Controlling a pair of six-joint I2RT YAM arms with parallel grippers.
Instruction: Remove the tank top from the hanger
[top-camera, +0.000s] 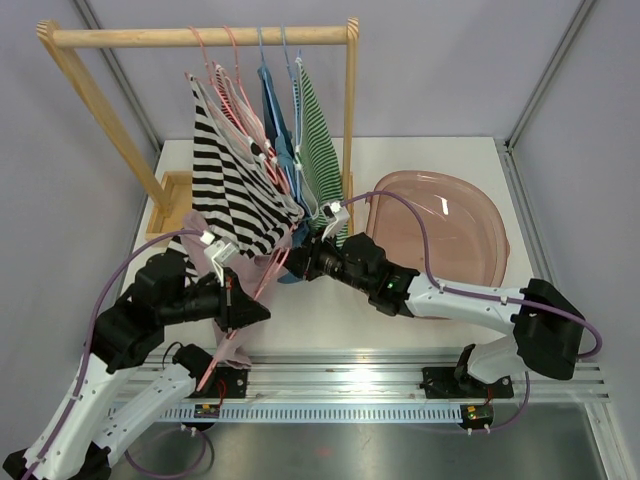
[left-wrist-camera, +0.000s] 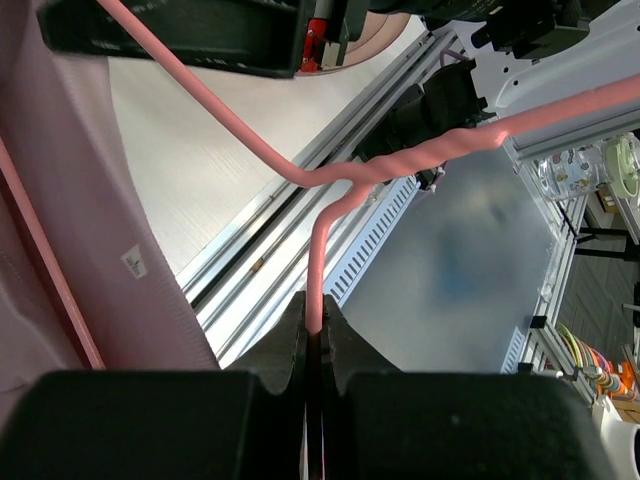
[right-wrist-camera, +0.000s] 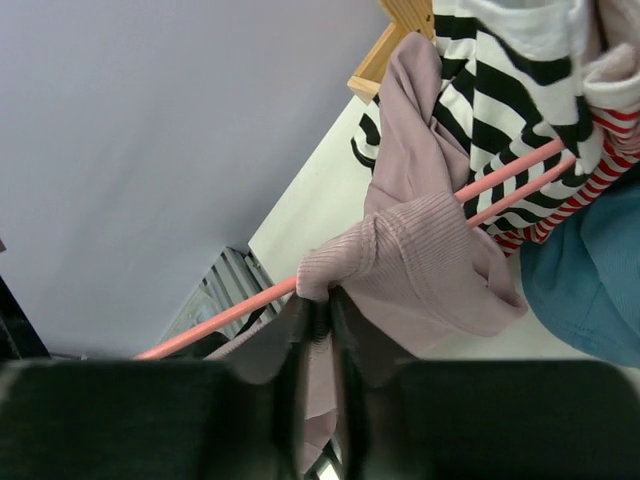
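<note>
- At about seven o'clock in the overhead view, the left gripper is clamped shut on the hook end of the thin pink wire hanger. That grip holds the hanger off the light wooden clothes rack and well above the white table, apparently to give the other arm a fixed frame to pull against.
- The mauve ribbed-knit tank top is draped on that hanger, at the table's eight o'clock edge and just in front of the black-and-white striped top hanging on the rack.
- The right gripper comes in from three o'clock. Its jaws are closing on a bunched fold of the mauve knit right where it wraps the hanger's arm — a sensible spot, since that is the part that has to slide off.
- Pulling toward four o'clock looks like the natural next step, because the translucent pink plastic basin lies on that side.
- The risk I see is the fabric catching on the hanger's tip.
</note>
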